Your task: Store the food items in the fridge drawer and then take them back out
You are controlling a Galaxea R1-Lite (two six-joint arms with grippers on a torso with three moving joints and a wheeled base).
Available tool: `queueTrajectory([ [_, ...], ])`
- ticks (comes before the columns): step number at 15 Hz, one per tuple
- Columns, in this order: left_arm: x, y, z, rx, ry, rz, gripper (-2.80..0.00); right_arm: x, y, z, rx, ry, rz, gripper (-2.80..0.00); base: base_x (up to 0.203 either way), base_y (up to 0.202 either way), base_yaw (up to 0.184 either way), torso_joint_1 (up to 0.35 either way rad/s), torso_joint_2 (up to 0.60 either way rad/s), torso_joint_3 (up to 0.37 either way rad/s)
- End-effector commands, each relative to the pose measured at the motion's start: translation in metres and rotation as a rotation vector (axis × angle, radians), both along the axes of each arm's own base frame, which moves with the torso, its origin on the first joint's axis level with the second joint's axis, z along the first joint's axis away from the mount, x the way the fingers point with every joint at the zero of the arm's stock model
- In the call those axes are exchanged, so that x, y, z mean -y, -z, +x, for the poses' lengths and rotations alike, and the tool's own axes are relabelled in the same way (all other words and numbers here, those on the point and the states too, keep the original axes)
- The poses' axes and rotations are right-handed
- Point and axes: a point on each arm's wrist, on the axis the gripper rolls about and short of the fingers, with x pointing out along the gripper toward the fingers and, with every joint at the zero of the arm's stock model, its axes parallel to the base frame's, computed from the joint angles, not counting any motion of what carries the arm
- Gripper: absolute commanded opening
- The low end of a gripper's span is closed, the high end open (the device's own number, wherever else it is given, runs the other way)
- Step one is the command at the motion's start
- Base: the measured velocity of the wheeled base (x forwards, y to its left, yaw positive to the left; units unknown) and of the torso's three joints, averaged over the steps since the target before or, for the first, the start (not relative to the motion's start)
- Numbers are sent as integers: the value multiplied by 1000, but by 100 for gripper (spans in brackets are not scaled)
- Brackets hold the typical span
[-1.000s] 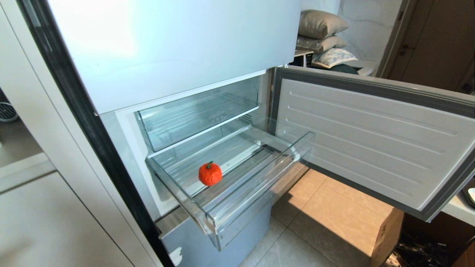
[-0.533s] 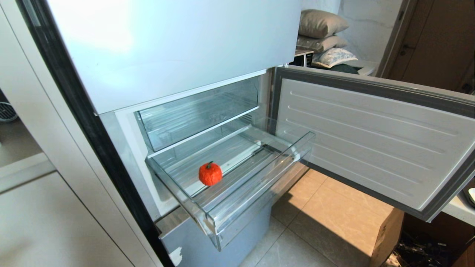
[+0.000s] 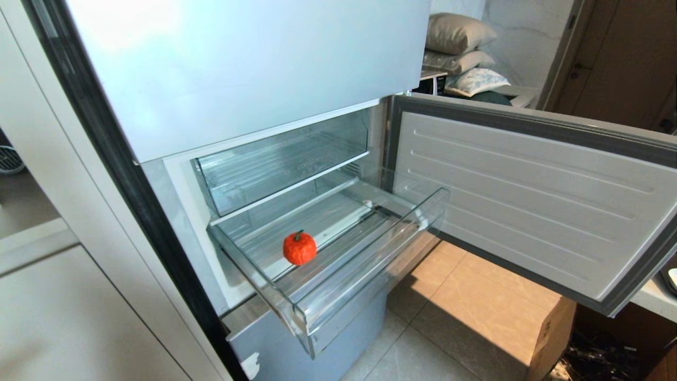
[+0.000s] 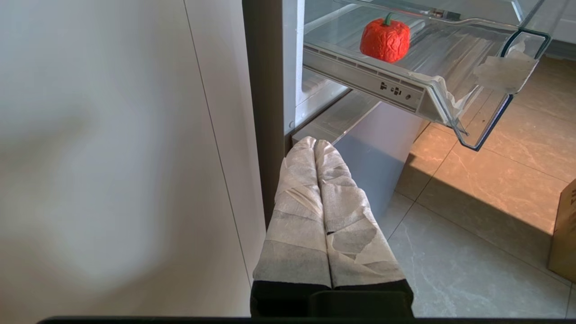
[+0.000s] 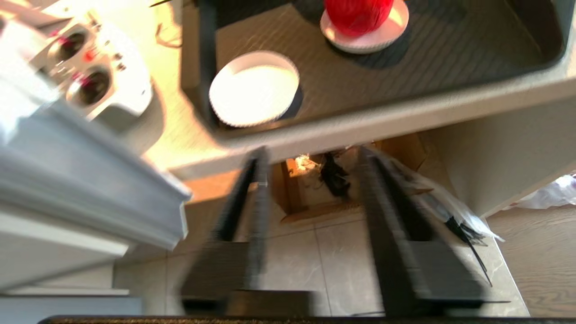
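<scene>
**Right claw lines up on the apple while one fruit waits in the drawer**

The fuzzy orange-red fruit [image 3: 299,247] already sits on the ribbed floor of the fridge drawer [image 3: 370,248], which stands pulled out below the deeper clear bin [image 3: 280,164]; the glossy red apple [image 5: 357,13] rests on a small white dish [image 5: 366,33] in a dark tray [image 5: 450,49], with an empty white dish [image 5: 254,87] beside it; the step in hand looks like fetching that apple.

The right claw [image 5: 310,198] is spread, its two dark fingers [image 5: 382,202] well apart with nothing between them; it hangs below the edge of the surface [image 5: 405,117] that carries the tray, so the apple lies ahead of and above the fingertips, well apart from them and slightly off towards one finger rather than centred in the gap.

To do it well, the claw should probably rise clear of the surface edge first, then centre the apple between the fingers and close around its widest part; a glossy round fruit may slip from a shallow pinch, and the dish could be dragged along; the open fridge door [image 3: 529,201] is close by on the way back.

The left claw [image 4: 321,148] stays out of it, pressed together and empty, parked low by the fridge base, below and short of the drawer's taped corner [image 4: 504,72].
</scene>
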Motion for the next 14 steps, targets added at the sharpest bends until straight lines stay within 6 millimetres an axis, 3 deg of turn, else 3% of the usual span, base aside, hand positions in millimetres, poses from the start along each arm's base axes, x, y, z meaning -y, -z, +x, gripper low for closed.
queueTrajectory([
  [1,0,0,0,0,0,0,-280,31,18,17,-44,8,63,0,0,0,0,0,0,0],
  [6,0,0,0,0,0,0,-280,90,25,55,-136,-54,-29,0,0,0,0,0,0,0],
  [14,0,0,0,0,0,0,-280,155,53,83,-207,-5,-81,0,0,0,0,0,0,0],
])
